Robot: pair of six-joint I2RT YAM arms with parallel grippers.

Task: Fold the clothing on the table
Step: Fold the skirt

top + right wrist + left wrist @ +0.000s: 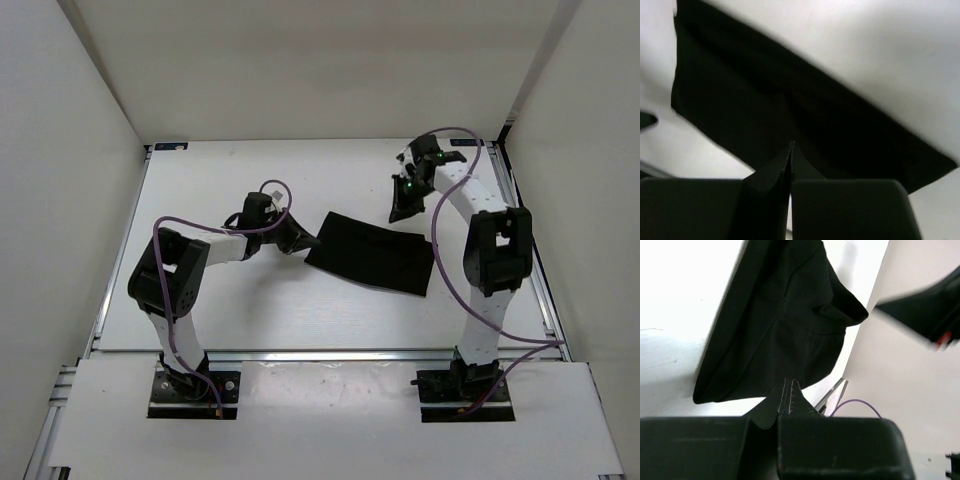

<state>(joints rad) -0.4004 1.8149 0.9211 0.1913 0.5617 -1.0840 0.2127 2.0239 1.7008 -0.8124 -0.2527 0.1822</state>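
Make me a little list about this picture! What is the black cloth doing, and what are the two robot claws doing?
clothing: black, lying on the table in a rough rectangle
table: white, with the clothing near its middle
left claw: shut, at the clothing's left corner; unclear whether it pinches the cloth
right claw: shut, by the clothing's far edge, nothing seen in it

We show plain black clothing (372, 252) on a white worktop (230, 300) with blue corner marks (170, 146); we note purple cables (455, 129).
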